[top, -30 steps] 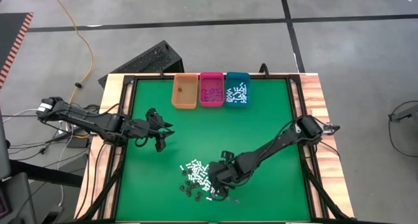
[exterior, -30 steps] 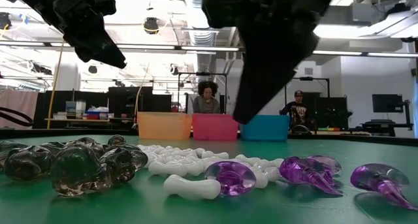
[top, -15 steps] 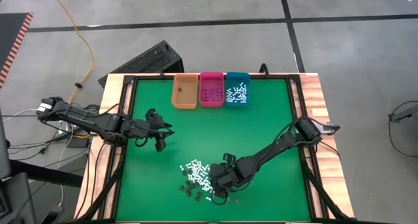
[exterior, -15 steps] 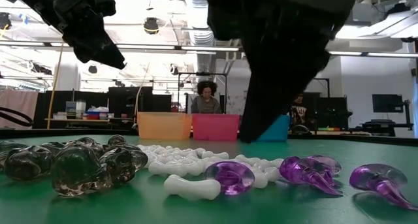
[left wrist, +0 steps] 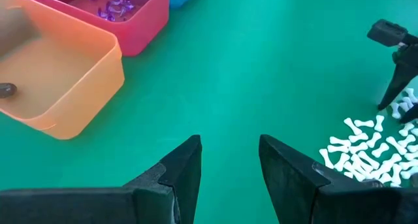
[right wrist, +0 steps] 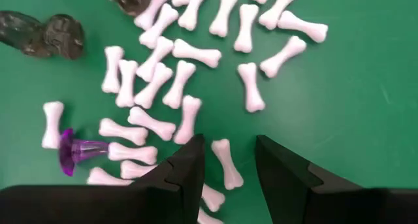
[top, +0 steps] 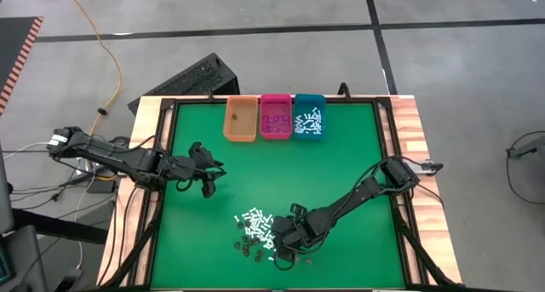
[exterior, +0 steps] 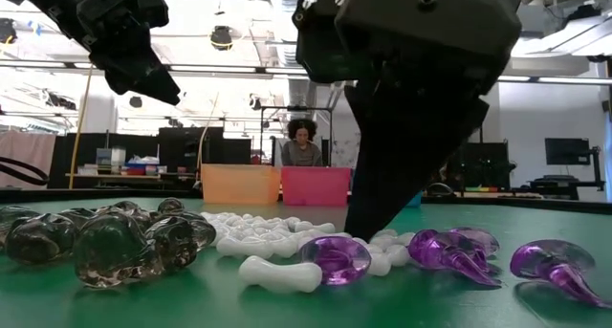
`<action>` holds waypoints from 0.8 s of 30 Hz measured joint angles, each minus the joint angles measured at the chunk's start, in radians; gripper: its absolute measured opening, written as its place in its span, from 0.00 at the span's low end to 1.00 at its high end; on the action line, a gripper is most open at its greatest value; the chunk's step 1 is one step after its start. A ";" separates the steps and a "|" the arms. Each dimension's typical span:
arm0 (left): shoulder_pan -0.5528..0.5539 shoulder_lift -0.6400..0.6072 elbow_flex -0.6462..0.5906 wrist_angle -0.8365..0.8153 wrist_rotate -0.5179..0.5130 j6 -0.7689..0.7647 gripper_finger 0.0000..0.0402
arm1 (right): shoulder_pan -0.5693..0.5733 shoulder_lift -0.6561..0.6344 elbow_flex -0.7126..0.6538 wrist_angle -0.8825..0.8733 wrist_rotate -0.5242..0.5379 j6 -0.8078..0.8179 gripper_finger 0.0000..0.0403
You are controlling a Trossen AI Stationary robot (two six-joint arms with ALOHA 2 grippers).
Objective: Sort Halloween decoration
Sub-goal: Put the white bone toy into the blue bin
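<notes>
Halloween decoration [top: 258,231] lying as a loose heap on the green worktop [top: 341,164], near its front edge, directly under the right gripper [top: 285,241]. Right gripper hanging low over the heap, fingers [right wrist: 188,172] parted a little with nothing between them, a white bone [right wrist: 226,163] lying on the mat in the gap. Spreading out from there: more white bones [right wrist: 183,54] scattered thickly, one purple piece [right wrist: 73,149] beside them, dark translucent pieces [right wrist: 46,33] at the heap's edge. Showing in the low view as dark lumps [exterior: 105,240] to one side, bones in the middle, purple pieces [exterior: 449,251] to the other.

Left gripper [top: 209,178] hovering above bare mat, well apart from the heap, fingers [left wrist: 186,172] standing slightly apart and gripping nothing.

Sitting side by side along the far edge: orange bin [top: 240,120] with a single dark piece [left wrist: 6,89] inside, pink bin [top: 275,115] with purple bits, teal bin [top: 309,117] with white bones.

Sitting beyond the worktop, a person [exterior: 302,142] in the room behind.
</notes>
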 joint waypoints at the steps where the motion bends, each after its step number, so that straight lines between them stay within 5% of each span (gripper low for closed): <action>1: 0.000 0.000 0.000 -0.001 0.000 0.000 0.36 | 0.000 0.006 0.000 0.005 0.000 0.004 0.41; 6: 0.000 0.000 0.000 -0.002 -0.001 0.000 0.36 | 0.001 -0.002 0.001 -0.021 0.009 0.045 0.35; 15: 0.000 0.000 0.000 -0.002 -0.006 0.003 0.36 | 0.003 -0.003 0.000 -0.064 0.008 0.080 0.05; 24: 0.000 0.000 0.000 -0.003 -0.006 0.003 0.36 | -0.029 -0.054 0.058 -0.233 0.073 -0.063 0.04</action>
